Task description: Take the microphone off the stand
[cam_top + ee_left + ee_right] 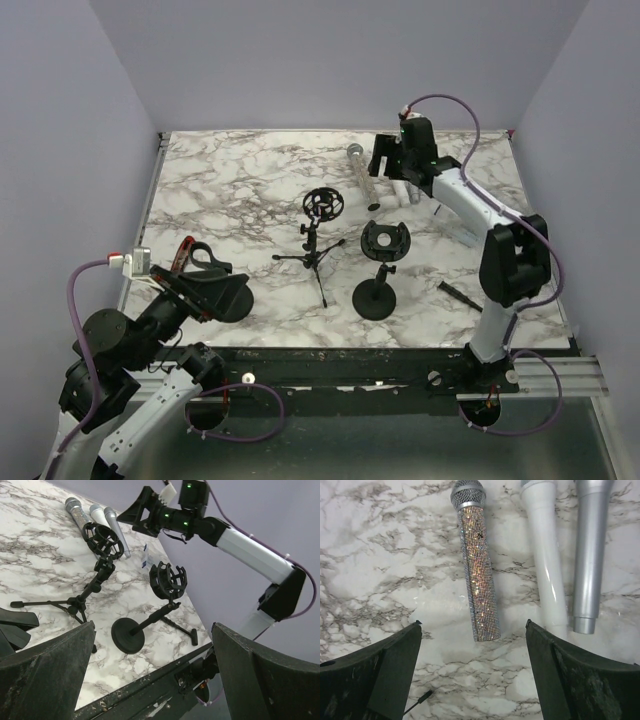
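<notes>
Three microphones lie flat at the back of the table: a glittery one [478, 565], a white one [546, 555] and a silver one [590, 555]. The tripod stand [315, 255] and the round-base stand [374, 298] both carry empty black shock mounts [322, 204] [385, 242]. My right gripper [473, 625] is open and empty, moving well above the microphones; it is at the back in the top view [393, 170]. My left gripper [228, 285] is open and empty at the near left, facing the stands [153, 627].
A short black rod [460, 292] lies near the right front edge. The tripod legs [50, 602] spread across the middle. The table's front edge [150, 675] runs below the left gripper. Lilac walls enclose the table.
</notes>
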### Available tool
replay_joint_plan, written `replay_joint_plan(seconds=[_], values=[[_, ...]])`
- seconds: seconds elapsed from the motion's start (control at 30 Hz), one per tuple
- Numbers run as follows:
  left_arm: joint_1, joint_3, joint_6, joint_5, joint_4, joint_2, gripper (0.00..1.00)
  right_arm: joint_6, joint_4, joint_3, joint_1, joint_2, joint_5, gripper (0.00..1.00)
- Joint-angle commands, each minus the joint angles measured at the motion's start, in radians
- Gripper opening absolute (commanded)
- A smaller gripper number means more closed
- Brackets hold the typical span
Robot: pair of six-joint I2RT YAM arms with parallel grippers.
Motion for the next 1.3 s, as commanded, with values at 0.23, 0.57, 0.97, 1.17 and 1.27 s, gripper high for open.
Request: replay_joint_plan(seconds=[0.23,0.57,0.97,1.17,1.27], values=[[0.003,0.114,0.129,-0.036,0.032,0.066,0.99,0.071,0.052,-0.341,0.004,-0.601,0.047,0.95],[0.002,0.098,0.174,-0.107,0.156,0.014,0.98,0.079,0.074,-0.557,0.004,-1.211,0.119,1.00],[0.002,0.142,0.274,-0.174,0.191,-0.049,0.99,0.125,0.003,-0.517,0.005,-1.458,0.273,1.00],[0.002,0.125,0.274,-0.187,0.189,-0.049,0.99,0.112,-0.003,-0.536,0.004,-1.534,0.284,1.00],[0.003,0.115,0.264,-0.190,0.180,-0.052,0.99,0.117,0.009,-0.568,0.005,-1.557,0.299,1.00]])
